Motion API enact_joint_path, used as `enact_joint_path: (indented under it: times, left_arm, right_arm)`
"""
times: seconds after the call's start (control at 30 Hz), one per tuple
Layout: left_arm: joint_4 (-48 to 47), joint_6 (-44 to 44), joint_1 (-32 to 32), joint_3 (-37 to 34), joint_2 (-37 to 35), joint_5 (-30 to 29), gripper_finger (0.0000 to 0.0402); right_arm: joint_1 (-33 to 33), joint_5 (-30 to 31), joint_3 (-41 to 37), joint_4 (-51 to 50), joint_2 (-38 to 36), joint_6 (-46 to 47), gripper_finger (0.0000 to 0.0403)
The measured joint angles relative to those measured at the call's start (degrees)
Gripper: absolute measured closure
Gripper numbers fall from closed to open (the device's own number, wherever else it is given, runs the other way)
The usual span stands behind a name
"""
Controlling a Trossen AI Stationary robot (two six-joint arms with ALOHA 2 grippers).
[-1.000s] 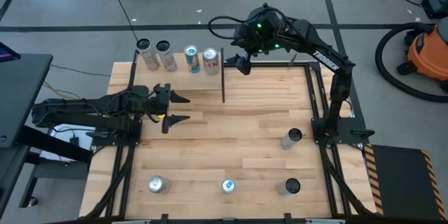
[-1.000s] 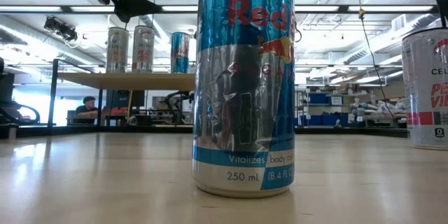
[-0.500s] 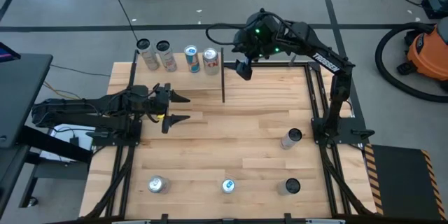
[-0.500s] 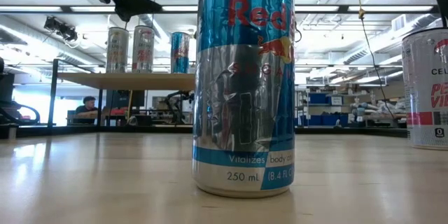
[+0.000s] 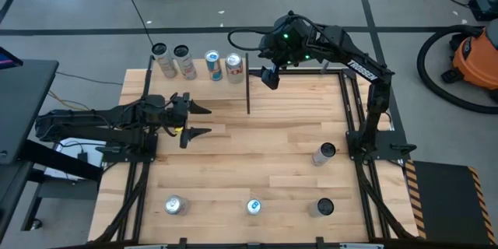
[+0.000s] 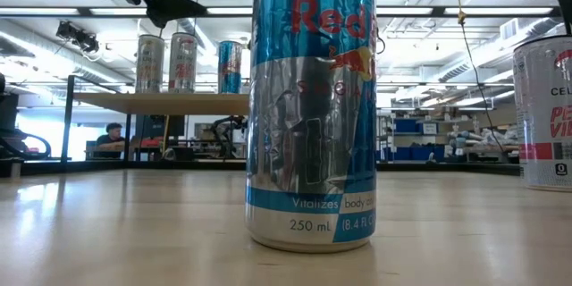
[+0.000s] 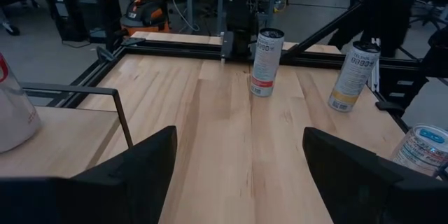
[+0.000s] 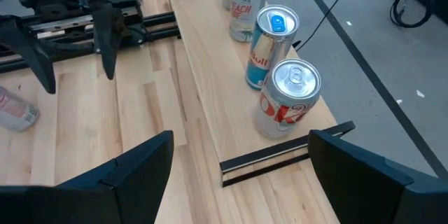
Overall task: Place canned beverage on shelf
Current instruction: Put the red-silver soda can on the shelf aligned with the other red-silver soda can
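Observation:
The shelf [image 5: 198,74] stands along the table's far left. Several cans stand upright on it, among them a red-and-white can [image 8: 288,98] and a blue can [image 8: 271,45] at its right end. My right gripper [image 5: 270,75] hangs open above the shelf's right end, with nothing between its fingers [image 8: 238,175]. At the table's left, short of the shelf, my left gripper [image 5: 194,121] stays open and holds nothing. Several more cans stand on the tabletop: a blue one [image 5: 254,206] at the near middle, one at the near left [image 5: 174,205], one at the near right [image 5: 324,207] and one at the right [image 5: 324,153].
A black upright rod [image 5: 247,93] marks the shelf's right end. The table's middle [image 5: 264,148] is bare wood. The blue can [image 6: 313,107] fills the low view's centre. Beyond the table there are cables and an orange vacuum [image 5: 476,58] on the floor.

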Motion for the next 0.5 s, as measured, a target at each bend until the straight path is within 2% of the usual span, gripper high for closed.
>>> enact_joint_path:
  times: [0.27,0.5]
  left_arm:
    - [0.3,-0.04,0.0,0.0,0.0,-0.05,0.009]
    - [0.34,0.03,0.0,0.0,-0.01,-4.48,0.009]
  right_arm:
    - [0.0,-0.02,0.0,-0.02,0.02,-0.04,0.0064]
    - [0.0,-0.02,0.0,0.0,0.04,-0.13,0.0064]
